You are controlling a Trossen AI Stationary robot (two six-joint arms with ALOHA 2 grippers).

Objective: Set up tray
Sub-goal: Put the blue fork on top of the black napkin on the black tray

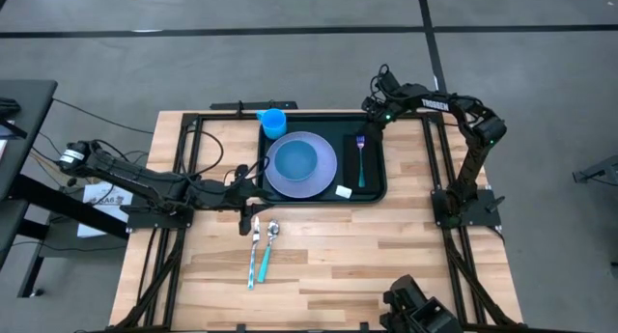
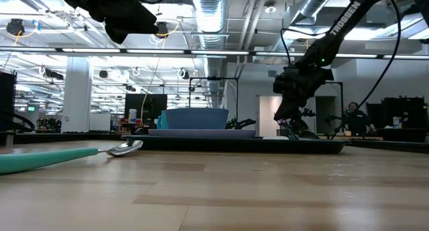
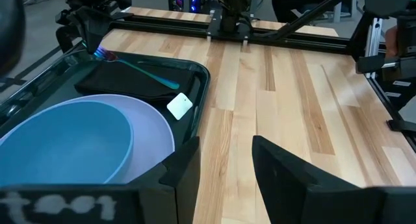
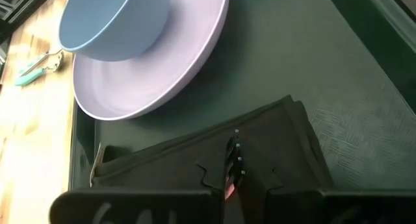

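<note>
The dark tray (image 1: 323, 121) lies at the table's far middle. On it are a lavender plate (image 1: 323, 179) with a blue bowl (image 1: 294, 159), a blue cup (image 1: 274, 123) in the far left corner, and a black napkin (image 1: 351, 174) on the right. A fork (image 1: 362, 167) with a teal handle lies along the napkin. My right gripper (image 1: 369, 121) is at the fork's tine end, shut on it. My left gripper (image 1: 253, 183) is open at the tray's near left corner, with one finger (image 3: 185, 165) over the rim. It does not touch the rim. My right gripper has the fork's tine end (image 4: 234, 152) in the narrow gap between its two fingers. The fingers come from above, slanting in from the table's far right. The teal handle (image 3: 153, 74) runs along the napkin toward the near side, its free end low on the cloth.
A knife (image 1: 255, 251) and a spoon (image 1: 270, 241), both with teal handles, lie on the bare wood near of the tray. A small white tag (image 1: 344, 191) sits at the napkin's near end. Black frame rails run along the table's left, right and far sides.
</note>
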